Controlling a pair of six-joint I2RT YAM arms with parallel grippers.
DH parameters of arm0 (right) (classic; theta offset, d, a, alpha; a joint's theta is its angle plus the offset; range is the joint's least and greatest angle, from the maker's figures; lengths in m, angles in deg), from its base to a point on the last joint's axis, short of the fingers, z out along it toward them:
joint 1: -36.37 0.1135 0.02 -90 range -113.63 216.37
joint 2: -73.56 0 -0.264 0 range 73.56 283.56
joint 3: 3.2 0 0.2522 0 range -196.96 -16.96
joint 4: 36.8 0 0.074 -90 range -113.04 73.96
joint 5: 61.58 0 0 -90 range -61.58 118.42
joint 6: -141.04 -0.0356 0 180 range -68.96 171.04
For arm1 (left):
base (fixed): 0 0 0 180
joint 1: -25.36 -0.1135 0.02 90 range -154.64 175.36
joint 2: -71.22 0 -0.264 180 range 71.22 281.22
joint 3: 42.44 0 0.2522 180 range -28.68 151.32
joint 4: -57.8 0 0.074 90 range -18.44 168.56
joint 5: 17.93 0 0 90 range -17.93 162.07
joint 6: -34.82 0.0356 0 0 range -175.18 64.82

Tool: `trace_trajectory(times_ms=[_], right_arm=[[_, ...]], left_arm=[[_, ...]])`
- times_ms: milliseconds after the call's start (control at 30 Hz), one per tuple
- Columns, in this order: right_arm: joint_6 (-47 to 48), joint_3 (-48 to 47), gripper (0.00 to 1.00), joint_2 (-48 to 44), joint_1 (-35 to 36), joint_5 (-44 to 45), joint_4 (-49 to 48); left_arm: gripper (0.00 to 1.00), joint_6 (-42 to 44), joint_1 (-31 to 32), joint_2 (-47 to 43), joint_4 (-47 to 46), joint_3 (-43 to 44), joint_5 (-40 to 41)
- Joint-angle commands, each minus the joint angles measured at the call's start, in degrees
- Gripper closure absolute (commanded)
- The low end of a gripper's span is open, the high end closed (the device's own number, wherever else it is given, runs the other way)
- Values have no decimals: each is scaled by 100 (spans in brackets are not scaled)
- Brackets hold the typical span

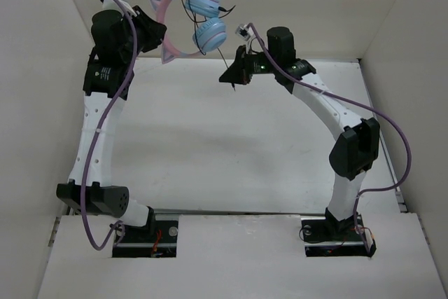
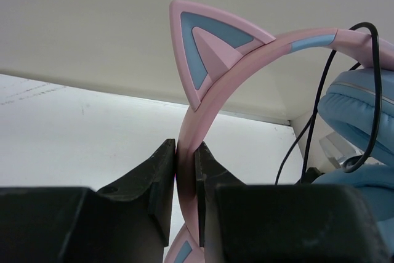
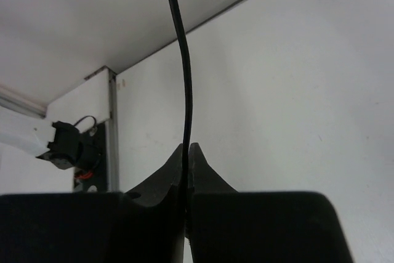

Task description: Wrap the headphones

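The headphones [image 1: 203, 22] hang in the air at the back of the table, with a pink cat-ear headband [image 1: 162, 15] and two light blue ear cups. My left gripper [image 1: 155, 33] is shut on the headband; the left wrist view shows the pink band [image 2: 212, 97] clamped between my fingers, a cat ear above and an ear cup [image 2: 363, 115] at right. The thin black cable [image 1: 221, 57] loops round the cups and runs down to my right gripper [image 1: 234, 75], which is shut on it. In the right wrist view the cable [image 3: 186, 90] rises straight from the closed jaws.
White walls enclose the table [image 1: 210, 145] at the back and both sides. Purple robot cables [image 1: 105, 131] run along both arms. The right arm's elbow [image 1: 357, 148] sits at mid right. A small black fitting [image 3: 64, 146] shows at the left of the right wrist view.
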Motion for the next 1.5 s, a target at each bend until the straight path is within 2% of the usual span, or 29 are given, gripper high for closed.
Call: trace_trajectory(times_ms=[0, 133, 233, 367, 467, 700, 867, 1133, 1300, 1467], right_arm=[[1113, -336, 99, -350, 300, 729, 869], [2273, -477, 100, -481, 695, 1792, 1608], [3292, -512, 100, -683, 1055, 2950, 1942], [4786, -346, 100, -999, 1556, 4497, 2084], [5202, -249, 100, -1149, 1689, 5071, 1936], [5097, -143, 100, -1193, 1663, 5126, 1847], [5378, -248, 100, -1176, 1715, 5152, 1908], [6467, -231, 100, -1194, 2119, 5591, 2435], [6784, -257, 100, -1203, 2296, 5688, 2813], [7679, -143, 100, -1194, 2550, 6196, 2955]], left_arm=[[100, -283, 64, -192, -806, -8, 114], [100, -257, 108, -104, -867, -114, 237], [100, -248, 108, -60, -885, -263, 369], [100, -222, 134, -8, -937, -474, 597], [100, -213, 161, 10, -955, -614, 651], [100, -300, 135, -130, -973, -870, 660], [100, -257, 117, -200, -911, -1036, 826], [100, -46, 442, -201, -788, -1327, 1327], [100, 60, 670, -157, -674, -1458, 1653], [100, 209, 899, -130, -604, -1590, 1714]])
